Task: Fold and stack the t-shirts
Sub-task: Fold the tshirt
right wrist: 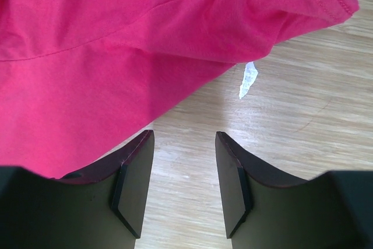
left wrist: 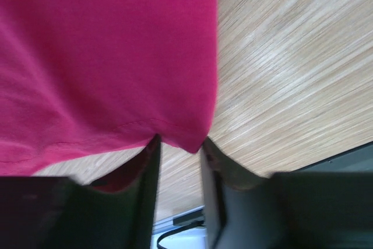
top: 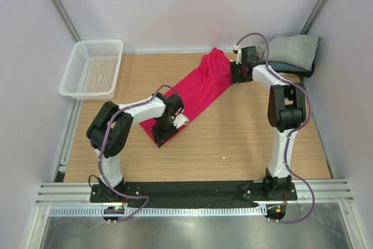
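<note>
My left fingers (left wrist: 179, 142) are spread a little. I can see the tabletop (left wrist: 291, 56) in the gap between them. A corner of the pink t-shirt (left wrist: 105, 56) sits right at their tips. The rest of it lies ahead of them and off to their left.

My right fingers (right wrist: 184, 137) are spread wide, with bare wood between the 2 of them. The other end of the pink t-shirt lies bunched just ahead of them and to their left. A small white scrap (right wrist: 247, 80) lies ahead too, just beside the cloth.

Behind my right fingers, a folded grey t-shirt (top: 294, 49) rests on a dark blue t-shirt (top: 308, 69). Far past my left fingers, off to their left, stands a white basket (top: 93, 68).
</note>
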`<state>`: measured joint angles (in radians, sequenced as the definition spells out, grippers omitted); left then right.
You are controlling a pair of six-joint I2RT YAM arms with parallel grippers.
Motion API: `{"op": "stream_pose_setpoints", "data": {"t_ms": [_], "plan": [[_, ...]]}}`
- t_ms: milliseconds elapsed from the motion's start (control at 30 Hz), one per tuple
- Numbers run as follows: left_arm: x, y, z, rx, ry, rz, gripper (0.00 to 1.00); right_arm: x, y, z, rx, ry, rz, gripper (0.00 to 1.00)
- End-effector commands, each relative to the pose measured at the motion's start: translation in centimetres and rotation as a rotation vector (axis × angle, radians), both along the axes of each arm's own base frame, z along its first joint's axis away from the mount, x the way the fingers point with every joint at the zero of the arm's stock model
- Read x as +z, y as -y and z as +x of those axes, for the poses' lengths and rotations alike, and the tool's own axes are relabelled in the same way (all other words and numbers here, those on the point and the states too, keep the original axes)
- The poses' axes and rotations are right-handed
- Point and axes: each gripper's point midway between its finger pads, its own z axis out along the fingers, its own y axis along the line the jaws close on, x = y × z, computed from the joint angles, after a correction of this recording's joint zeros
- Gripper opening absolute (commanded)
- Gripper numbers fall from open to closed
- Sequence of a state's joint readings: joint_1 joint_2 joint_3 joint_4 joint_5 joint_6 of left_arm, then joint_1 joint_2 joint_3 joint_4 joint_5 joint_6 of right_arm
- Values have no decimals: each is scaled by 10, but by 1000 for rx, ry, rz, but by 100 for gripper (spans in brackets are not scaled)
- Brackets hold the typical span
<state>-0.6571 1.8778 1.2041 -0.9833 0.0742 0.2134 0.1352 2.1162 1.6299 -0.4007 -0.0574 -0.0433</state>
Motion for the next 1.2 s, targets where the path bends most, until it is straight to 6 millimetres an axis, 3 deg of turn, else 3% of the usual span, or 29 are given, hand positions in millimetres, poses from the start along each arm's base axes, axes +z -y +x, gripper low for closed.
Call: {"op": "stream_pose_setpoints", "data": {"t_ms": [0,100,267,367,633,767,933,967,1167], "plan": [[-7,16,-7,10,-46,-59,29,17,5,25,-7,87,-27,52],[-7,20,-13,1,-62,-69,15,9,4,33,-10,87,-29,53],[-6,28,-22,-21,-95,-88,0,-1,4,45,-14,95,-40,53],[0,38,-30,-60,-96,-100,0,-8,2,49,-9,87,-35,53],[6,87,-76,-224,-194,-142,0,-31,-10,75,1,87,-3,53],[5,117,-99,-274,-258,-156,0,-25,-18,91,26,116,-6,53],[8,160,-103,-325,-263,-199,0,-17,-30,100,53,126,24,55],[6,168,-101,-331,-259,-201,0,-24,-33,100,60,113,29,55],[3,194,-104,-381,-240,-196,0,-18,-46,103,90,113,57,55]]}}
